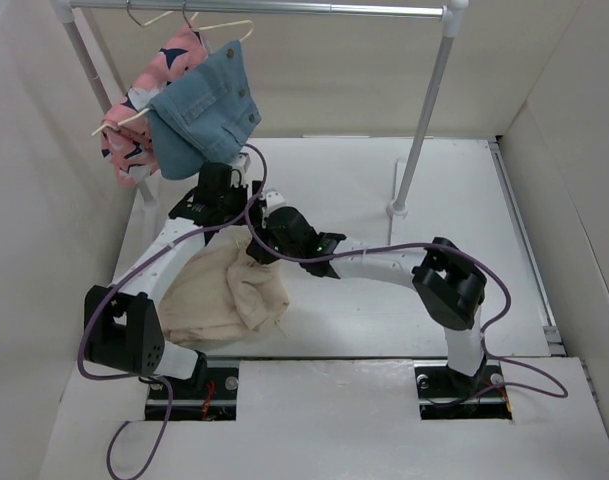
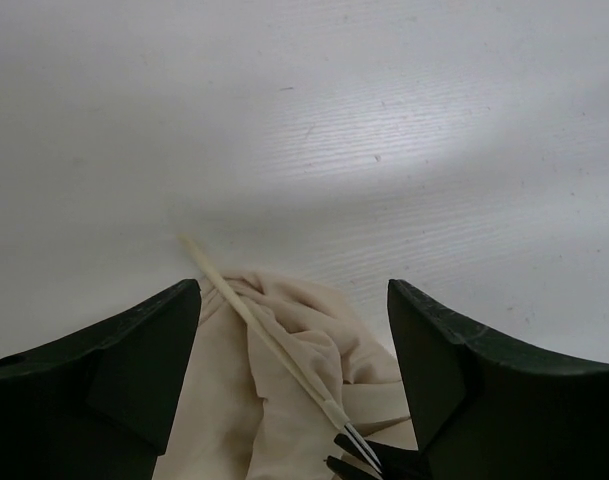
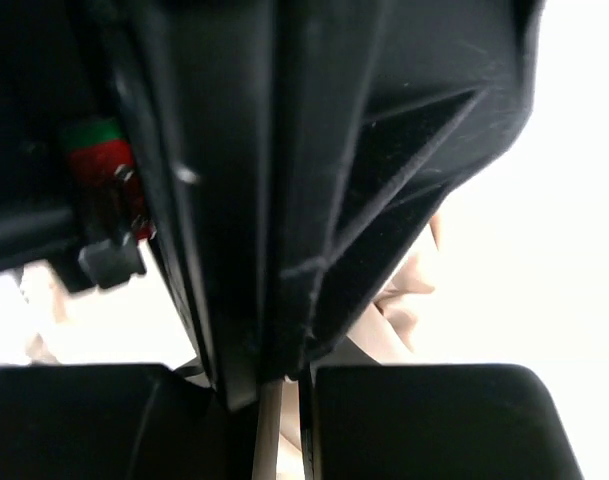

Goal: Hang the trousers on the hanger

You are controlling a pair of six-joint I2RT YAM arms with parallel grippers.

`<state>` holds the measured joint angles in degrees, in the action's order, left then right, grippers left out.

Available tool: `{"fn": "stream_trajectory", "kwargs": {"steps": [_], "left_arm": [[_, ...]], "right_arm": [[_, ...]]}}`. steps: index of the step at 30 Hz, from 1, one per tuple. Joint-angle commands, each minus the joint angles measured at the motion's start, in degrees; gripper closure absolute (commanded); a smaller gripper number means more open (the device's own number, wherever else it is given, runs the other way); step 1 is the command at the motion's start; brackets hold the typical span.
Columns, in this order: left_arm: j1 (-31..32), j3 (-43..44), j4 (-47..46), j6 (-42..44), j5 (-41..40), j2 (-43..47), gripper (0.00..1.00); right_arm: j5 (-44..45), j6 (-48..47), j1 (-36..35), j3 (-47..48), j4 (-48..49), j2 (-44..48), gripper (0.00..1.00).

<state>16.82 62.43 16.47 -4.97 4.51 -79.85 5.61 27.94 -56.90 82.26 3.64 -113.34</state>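
Note:
The beige trousers [image 1: 224, 292] lie crumpled on the table between the two arms; they also show in the left wrist view [image 2: 284, 400]. The cream hanger [image 2: 254, 320] shows there as a thin rod lying slantwise over the cloth. My right gripper [image 3: 284, 400] is shut on the hanger's rod [image 3: 269, 430]; its dark tips [image 2: 369, 462] pinch the rod's near end. In the top view my right gripper [image 1: 262, 240] sits at the trousers' far edge. My left gripper [image 2: 294, 290] is open and empty, jaws wide, just above the cloth and rod [image 1: 216, 200]. The hanger is hidden in the top view.
A grey metal rail [image 1: 264, 8] spans the back, its right post [image 1: 424, 110] standing on the table. A pink patterned garment [image 1: 134, 110] and a blue denim garment [image 1: 204, 105] hang from it at the left on other hangers. The left gripper's black body [image 3: 314, 150] fills the right wrist view.

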Motion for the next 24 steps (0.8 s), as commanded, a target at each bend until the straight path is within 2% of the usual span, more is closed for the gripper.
{"fn": "stream_trajectory", "kwargs": {"steps": [1,3,7,9,10,13,16,18,22,24], "left_arm": [[4.8,-3.3,15.1,11.3,24.6,8.7,0.27],[4.8,-3.3,15.1,13.0,26.6,9.8,0.27],[8.8,-3.9,15.1,16.0,28.4,10.7,0.28],[9.4,-3.4,17.4,18.2,30.2,8.4,0.31],[9.4,-2.8,18.4,18.9,30.2,7.4,0.36],[9.4,-2.2,19.7,21.3,29.7,5.0,0.37],[10.4,-2.8,16.7,20.5,26.8,4.3,0.28],[10.4,-2.8,13.3,18.3,25.1,3.7,0.11],[10.4,3.8,9.6,13.8,22.1,-0.3,0.01],[11.0,5.7,8.3,12.0,19.0,-1.4,0.01]], "right_arm": [[3.1,7.3,14.2,-5.1,-1.4,-2.4,1.0],[3.1,7.3,14.8,-5.8,-0.9,-1.7,1.0],[1.4,7.5,14.8,-5.2,-0.9,-2.4,1.0],[1.4,9.5,14.8,-5.7,-0.9,-2.4,1.0],[1.4,10.1,15.5,-5.7,-0.9,-2.4,1.0],[1.9,10.6,16.1,-7.8,0.3,-1.9,1.0],[2.5,11.3,16.7,-7.8,0.3,-1.4,1.0],[2.5,11.3,16.7,-6.8,0.3,-1.4,1.0],[2.4,11.3,16.0,-6.8,0.3,-0.2,1.0],[2.4,11.3,16.0,-7.5,0.3,0.3,1.0]]}}
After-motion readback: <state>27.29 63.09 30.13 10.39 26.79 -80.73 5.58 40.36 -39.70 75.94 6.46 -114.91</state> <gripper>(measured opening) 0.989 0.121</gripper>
